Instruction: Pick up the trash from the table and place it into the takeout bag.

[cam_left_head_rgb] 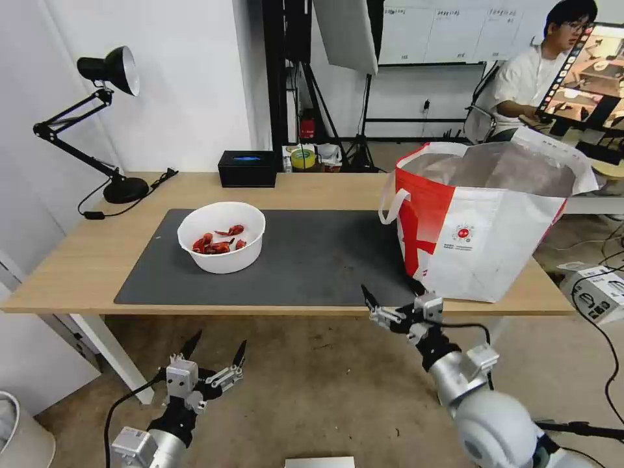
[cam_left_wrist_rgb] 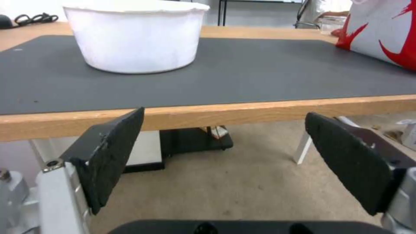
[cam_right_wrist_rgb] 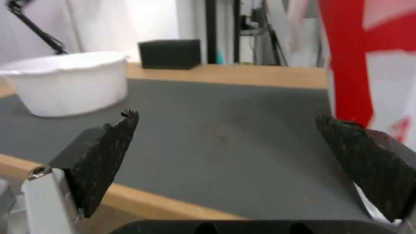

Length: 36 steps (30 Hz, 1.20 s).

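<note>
One bowl (cam_left_head_rgb: pixel 221 236) of red shells (cam_left_head_rgb: pixel 218 242)

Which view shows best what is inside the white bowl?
The head view: it looks down into the white bowl and shows the red shells at its bottom. The left wrist view and right wrist view see it side-on, showing its outer wall and rim, not the contents.

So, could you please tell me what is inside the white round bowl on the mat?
The white round bowl holds red shells toward its left side. Its near wall hides part of the bottom.
</note>
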Tool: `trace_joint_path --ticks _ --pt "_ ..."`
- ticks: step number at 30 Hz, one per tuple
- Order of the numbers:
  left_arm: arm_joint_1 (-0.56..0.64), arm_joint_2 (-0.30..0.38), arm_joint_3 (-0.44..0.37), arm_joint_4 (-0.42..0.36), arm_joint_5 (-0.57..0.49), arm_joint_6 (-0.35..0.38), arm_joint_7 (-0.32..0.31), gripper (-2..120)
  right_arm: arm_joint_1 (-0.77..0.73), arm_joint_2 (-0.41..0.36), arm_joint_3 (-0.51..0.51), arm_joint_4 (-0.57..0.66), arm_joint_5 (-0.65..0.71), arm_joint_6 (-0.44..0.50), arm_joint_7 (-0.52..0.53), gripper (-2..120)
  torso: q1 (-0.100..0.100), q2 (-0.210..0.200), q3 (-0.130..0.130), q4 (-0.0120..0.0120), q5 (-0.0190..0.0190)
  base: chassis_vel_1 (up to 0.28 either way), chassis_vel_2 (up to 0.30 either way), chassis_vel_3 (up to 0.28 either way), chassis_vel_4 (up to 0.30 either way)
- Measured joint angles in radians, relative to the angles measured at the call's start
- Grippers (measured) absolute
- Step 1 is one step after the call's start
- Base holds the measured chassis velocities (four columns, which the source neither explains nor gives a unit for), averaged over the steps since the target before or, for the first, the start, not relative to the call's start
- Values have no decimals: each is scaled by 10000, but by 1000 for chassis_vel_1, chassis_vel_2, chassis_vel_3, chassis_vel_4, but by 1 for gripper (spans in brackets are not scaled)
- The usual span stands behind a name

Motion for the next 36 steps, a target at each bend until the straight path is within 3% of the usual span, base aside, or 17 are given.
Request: trace_joint_path --ticks 14,36 --pt "91 14 -9 -22 6 -37 17 100 -1067 791 63 -348 -1001 454 399 100 1 0 0 0 0 0 0 0 0" --pt "-8 41 0 51 -69 -55 53 100 -1702 843 161 -36 -1225 447 465 100 1 0 0 1 0 0 0 0 0"
